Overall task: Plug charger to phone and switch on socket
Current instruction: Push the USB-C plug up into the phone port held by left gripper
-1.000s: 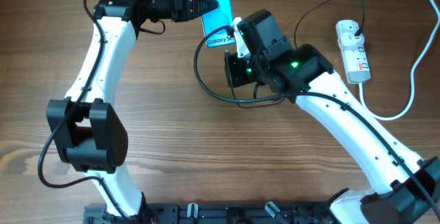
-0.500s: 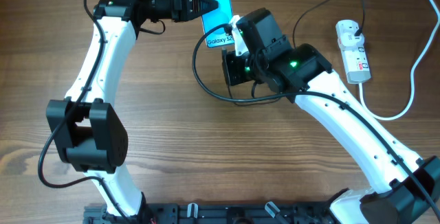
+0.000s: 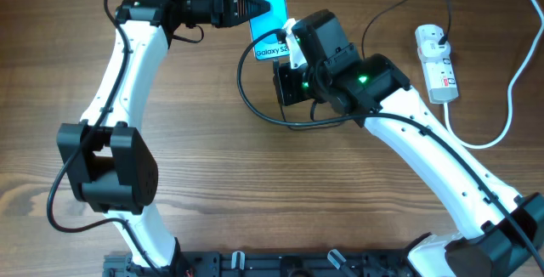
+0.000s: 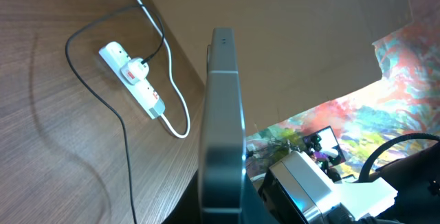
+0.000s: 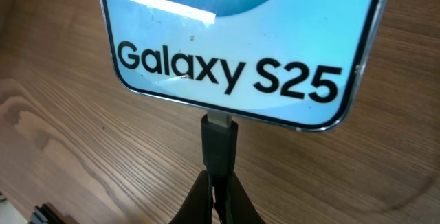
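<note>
My left gripper (image 3: 257,7) is shut on the phone (image 3: 265,15) and holds it above the table at the back. The phone is seen edge-on in the left wrist view (image 4: 223,107). Its teal screen with "Galaxy S25" fills the top of the right wrist view (image 5: 234,38). My right gripper (image 5: 218,186) is shut on the charger's black connector (image 5: 218,145), just below the phone. The metal tip meets the phone's lower edge; I cannot tell how deep it sits. The thin black cable (image 3: 399,2) runs to a plug in the white socket (image 3: 436,63) at the right, which also shows in the left wrist view (image 4: 134,76).
A thick white cord (image 3: 510,98) curves from the socket towards the table's back right corner. A loop of black cable (image 3: 244,94) hangs in the air under my right wrist. A cardboard wall (image 4: 309,38) stands at the right side of the table.
My right gripper has edged slightly left with the connector, staying at the phone's lower edge. The left arm and the phone have not moved.
</note>
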Controlling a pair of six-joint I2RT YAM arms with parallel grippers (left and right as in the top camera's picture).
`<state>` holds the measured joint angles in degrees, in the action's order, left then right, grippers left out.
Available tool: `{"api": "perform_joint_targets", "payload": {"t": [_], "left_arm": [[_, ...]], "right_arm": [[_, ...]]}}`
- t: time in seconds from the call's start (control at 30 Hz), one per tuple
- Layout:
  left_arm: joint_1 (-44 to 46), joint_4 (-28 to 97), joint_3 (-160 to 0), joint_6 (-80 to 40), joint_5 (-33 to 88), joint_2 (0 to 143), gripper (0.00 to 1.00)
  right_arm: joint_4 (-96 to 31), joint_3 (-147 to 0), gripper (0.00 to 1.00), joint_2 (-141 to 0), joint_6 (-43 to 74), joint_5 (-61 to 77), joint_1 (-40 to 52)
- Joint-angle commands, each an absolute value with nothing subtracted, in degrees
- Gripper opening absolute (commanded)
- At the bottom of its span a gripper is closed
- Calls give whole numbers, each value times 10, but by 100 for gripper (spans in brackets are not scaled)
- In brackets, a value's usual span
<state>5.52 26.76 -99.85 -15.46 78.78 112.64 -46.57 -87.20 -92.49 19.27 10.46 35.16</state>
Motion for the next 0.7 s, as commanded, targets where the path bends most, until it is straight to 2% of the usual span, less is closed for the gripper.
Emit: {"api": "perform_joint_targets", "payload": {"t": [0.0, 0.67], "left_arm": [[55, 269, -1004, -139, 812, 1124, 4], [55, 269, -1004, -136, 814, 1124, 4]], "right_arm": [[-459, -874, 4, -934, 194, 104, 352], [-463, -874, 4, -934, 165, 117, 352]]}}
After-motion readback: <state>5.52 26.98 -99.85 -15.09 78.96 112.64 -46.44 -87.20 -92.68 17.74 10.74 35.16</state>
